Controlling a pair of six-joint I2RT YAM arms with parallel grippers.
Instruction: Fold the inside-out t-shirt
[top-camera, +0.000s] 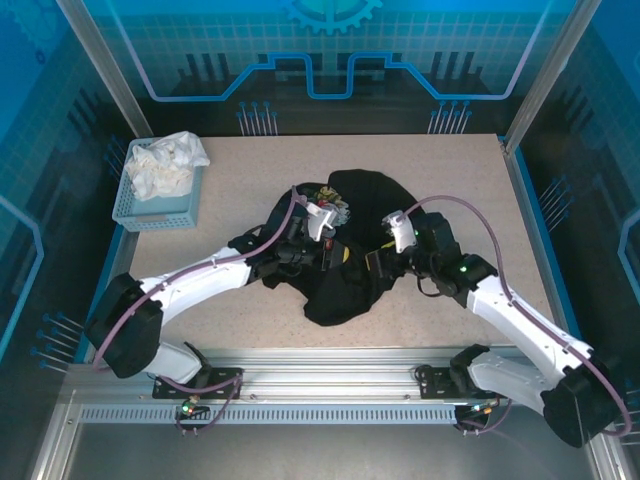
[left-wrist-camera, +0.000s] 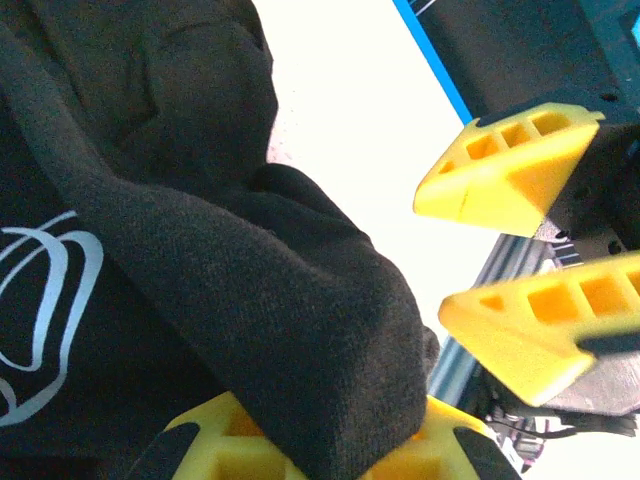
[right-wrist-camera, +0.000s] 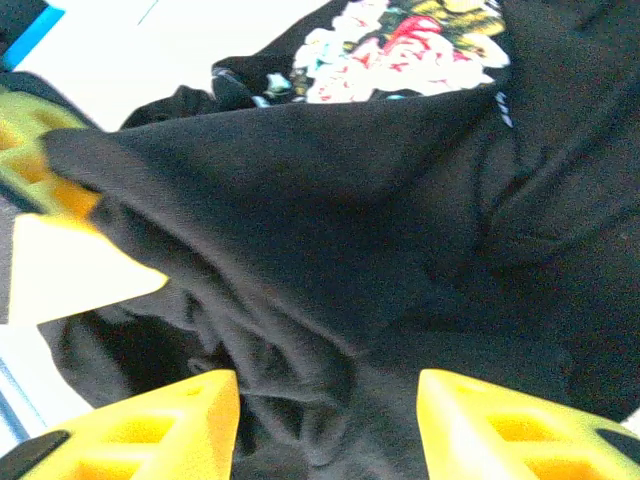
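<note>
free: table far right | blocked: t-shirt heap at centre, basket far-left corner

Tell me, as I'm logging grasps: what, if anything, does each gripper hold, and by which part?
The left gripper is shut on a bunched fold of the black t-shirt; which part cannot be told. The right gripper is open, holding nothing.

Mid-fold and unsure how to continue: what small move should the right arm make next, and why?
Probably lift the right gripper clear and reach for another edge: its jaws stand open over loose fabric, while the left gripper is shut on a fold of the bunched t-shirt.
</note>
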